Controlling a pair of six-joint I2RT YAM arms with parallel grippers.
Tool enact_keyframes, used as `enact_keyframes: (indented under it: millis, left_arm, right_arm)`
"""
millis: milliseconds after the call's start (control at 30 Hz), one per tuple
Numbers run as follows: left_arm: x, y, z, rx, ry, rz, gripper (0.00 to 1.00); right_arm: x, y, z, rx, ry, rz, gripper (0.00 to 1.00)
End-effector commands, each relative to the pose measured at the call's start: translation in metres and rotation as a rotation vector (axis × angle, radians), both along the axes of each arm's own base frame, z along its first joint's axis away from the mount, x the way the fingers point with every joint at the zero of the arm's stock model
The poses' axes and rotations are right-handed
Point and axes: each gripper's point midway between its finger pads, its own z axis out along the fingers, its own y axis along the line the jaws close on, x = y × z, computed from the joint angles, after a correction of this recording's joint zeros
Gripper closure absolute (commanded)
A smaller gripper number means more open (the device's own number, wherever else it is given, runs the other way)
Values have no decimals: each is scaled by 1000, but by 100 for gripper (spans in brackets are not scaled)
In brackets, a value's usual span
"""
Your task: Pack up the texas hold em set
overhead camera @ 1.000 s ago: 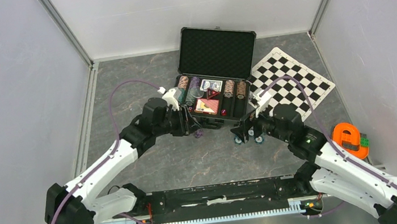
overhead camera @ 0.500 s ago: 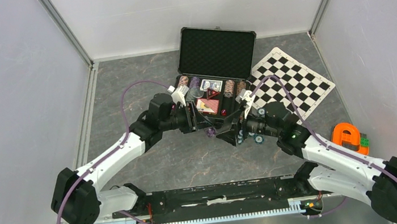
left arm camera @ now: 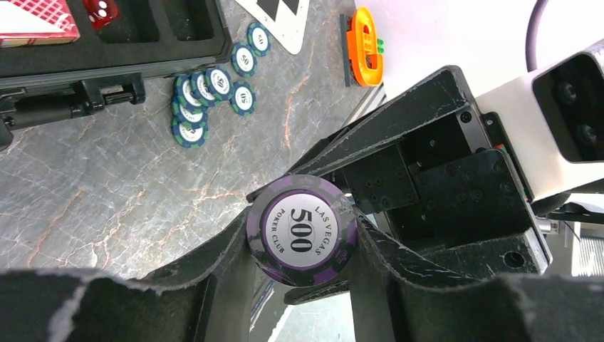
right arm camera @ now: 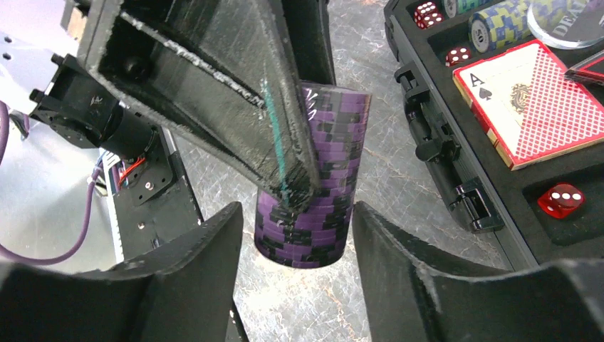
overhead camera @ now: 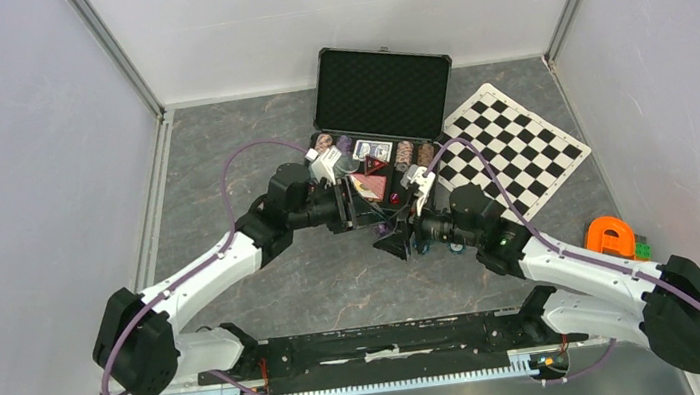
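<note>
purple chips changing hands

my left gripper [left arm camera: 299,231] clamps the purple chip stack [right arm camera: 335,142] mid-frame, just in front of the open case [overhead camera: 382,93]. my right gripper [right arm camera: 292,235] straddles its lower end, jaws open and not yet touching, probably to take it over for packing.

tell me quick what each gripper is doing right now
Left gripper: closed on the tall stack of purple striped poker chips.
Right gripper: open, straddling the same stack, not clamped on it yet.
</note>
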Motion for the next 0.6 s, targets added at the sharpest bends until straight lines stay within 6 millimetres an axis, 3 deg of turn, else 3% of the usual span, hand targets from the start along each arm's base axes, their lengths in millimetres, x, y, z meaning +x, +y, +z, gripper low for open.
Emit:
enact_keyframes:
  millis: [0,233,300,400,567]
  left_arm:
    - [-5,-17,45,-142,-61,-59,92]
    - [-9,-16,34,-124,-43,-64,91]
    - [-9,-16,32,-122,-42,-63,89]
    - [-9,-15,30,-117,-45,-65,81]
    - [-4,-5,40,-113,-147,-12,51]
  right_arm:
    - [12,6,29,65,-57,-37,39]
    - [15,2,25,71,-44,-80,35]
    - [16,0,27,84,-49,-93,38]
    - [17,-2,27,90,-50,-115,65]
    - [20,-5,19,71,-33,-139,83]
